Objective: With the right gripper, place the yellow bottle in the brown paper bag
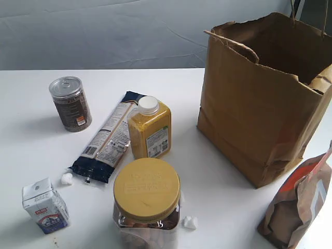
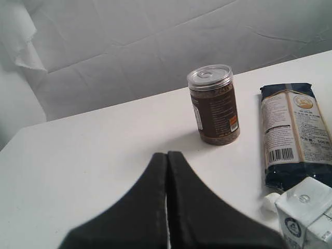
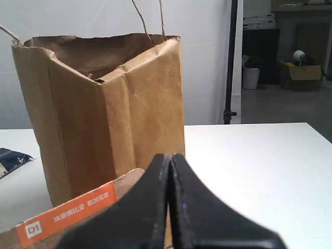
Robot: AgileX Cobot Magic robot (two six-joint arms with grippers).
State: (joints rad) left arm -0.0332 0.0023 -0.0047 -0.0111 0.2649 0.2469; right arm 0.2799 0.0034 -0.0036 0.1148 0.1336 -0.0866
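The bottle (image 1: 150, 129) stands upright and free near the middle of the tabletop (image 1: 31, 135), its white cap on and its label turned toward the near right. The bag (image 1: 249, 109) stands to its right and a little farther back, mouth open, with a strip of bare tabletop between the two. A long dark packet (image 1: 106, 137) lies flat just left of the bottle, its far end tucked behind the bottle's shoulder; whether they touch I cannot tell. A can (image 1: 70, 104) with a silver pull-tab lid stands at the far left. A jar (image 1: 147, 202) with a wide yellow lid stands just nearer than the bottle, a small carton (image 1: 45, 205) sits at the near left, and a printed pouch (image 1: 301, 202) at the near right, close in front of the bag. One white lump (image 1: 66, 179) lies by the packet's near end. The right tool (image 3: 168, 155) has its fingers pressed together with nothing between them and faces the bag, the pouch's orange strip just before it. The left tool (image 2: 167, 154) is likewise closed and empty, pointing toward the can.
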